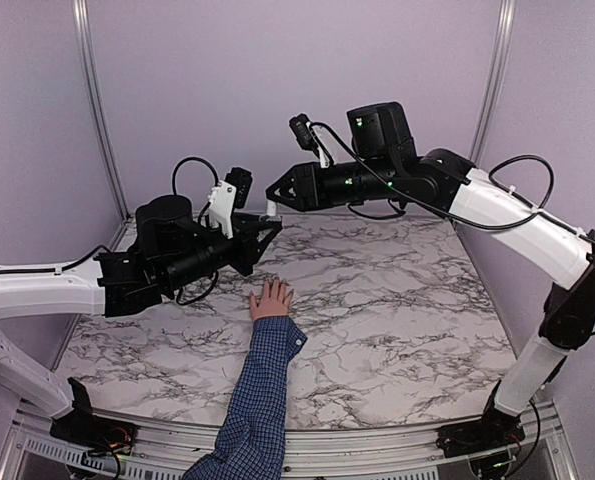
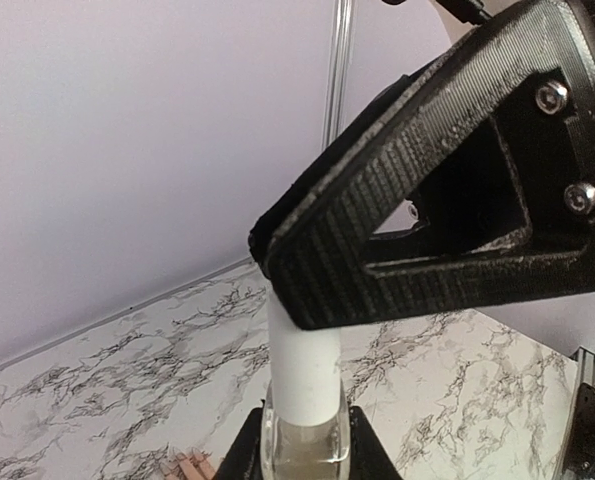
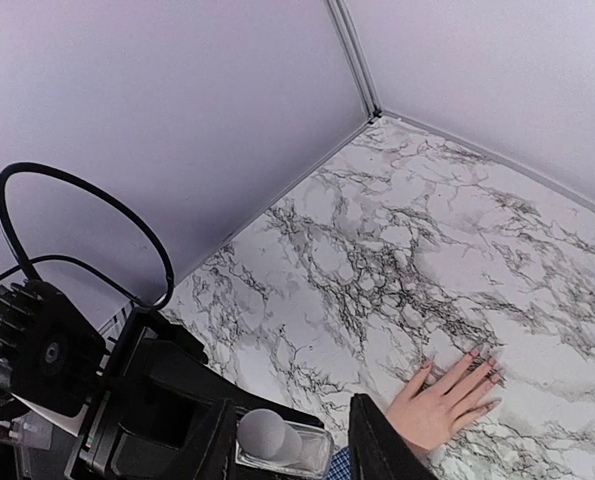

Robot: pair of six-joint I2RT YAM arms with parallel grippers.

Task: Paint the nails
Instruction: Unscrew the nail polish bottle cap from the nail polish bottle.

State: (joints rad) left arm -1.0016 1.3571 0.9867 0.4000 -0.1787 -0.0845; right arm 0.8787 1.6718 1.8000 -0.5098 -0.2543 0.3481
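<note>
A small light-skinned hand (image 1: 271, 300) in a blue checked sleeve (image 1: 262, 400) lies flat on the marble table, fingers spread. Its tiny nails (image 3: 491, 376) show in the right wrist view. My left gripper (image 1: 270, 229) is shut on a clear nail polish bottle (image 2: 305, 452) with a white cap (image 2: 304, 370), held in the air beyond the hand. My right gripper (image 1: 273, 197) is open and sits over the bottle. Its fingers (image 3: 369, 445) stand on either side of the cap (image 3: 267, 435), apart from it. One right finger (image 2: 427, 200) hides the cap's top in the left wrist view.
The marble table (image 1: 397, 300) is walled by lilac panels with metal posts (image 1: 95, 90) at the back corners. Black cables (image 3: 77, 215) loop off the left arm's wrist. Both arms reach inward above the table's far middle.
</note>
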